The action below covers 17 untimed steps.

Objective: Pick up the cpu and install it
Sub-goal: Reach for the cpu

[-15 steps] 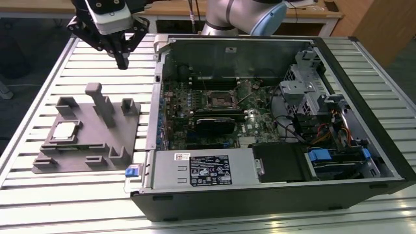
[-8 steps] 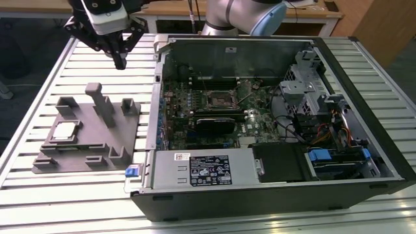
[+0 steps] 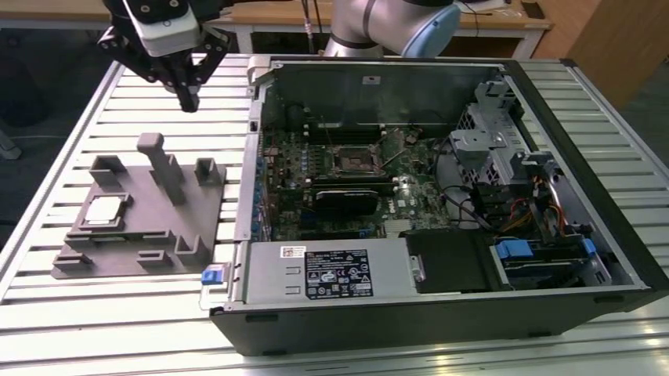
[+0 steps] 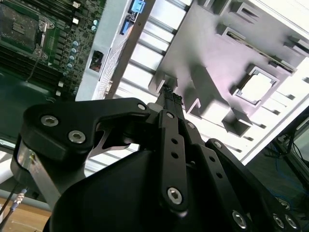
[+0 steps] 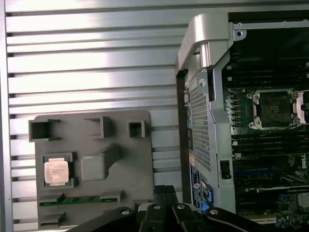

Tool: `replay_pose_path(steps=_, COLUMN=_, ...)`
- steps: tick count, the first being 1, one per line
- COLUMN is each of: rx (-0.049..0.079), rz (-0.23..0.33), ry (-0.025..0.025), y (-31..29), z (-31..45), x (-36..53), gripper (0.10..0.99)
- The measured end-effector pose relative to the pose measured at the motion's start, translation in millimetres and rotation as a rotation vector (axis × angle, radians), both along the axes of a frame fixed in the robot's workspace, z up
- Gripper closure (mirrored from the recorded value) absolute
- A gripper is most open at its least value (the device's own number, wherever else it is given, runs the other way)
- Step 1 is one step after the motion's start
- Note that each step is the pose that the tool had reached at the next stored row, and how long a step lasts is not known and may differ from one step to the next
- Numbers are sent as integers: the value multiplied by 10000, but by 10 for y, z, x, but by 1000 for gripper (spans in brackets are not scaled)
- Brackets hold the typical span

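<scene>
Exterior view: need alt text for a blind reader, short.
The gripper, jaws closed and empty, hangs above the slatted table beyond the grey tray, where the cpu sits in its recess. On the exterior view's right an open computer case lies flat, its motherboard socket exposed.

Arm (image 3: 381, 23) high, wrist (image 3: 159, 27) turned downward — jaws closed tip to tip.

Work surface: a table (image 3: 74, 313) of pale, ribbed aluminium slats running from the exterior view's left to its right, brightly lit, with strong glare on the slats in the second wrist view. Behind it stand a wooden desk (image 3: 282, 14) on a white frame and, at the exterior view's right, a wooden panel (image 3: 616, 39). Dark floor (image 3: 31, 94) lies beyond the table's left edge.
</scene>
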<state>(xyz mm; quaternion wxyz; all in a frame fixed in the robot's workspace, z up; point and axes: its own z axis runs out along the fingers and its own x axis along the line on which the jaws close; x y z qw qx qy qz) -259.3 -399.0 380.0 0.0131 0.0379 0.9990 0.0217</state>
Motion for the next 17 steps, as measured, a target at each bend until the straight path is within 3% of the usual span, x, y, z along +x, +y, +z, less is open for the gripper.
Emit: replay_pose_path(steps=17, rx=0, rz=-1, ry=0, y=0, z=-9, x=-105, gripper=980)
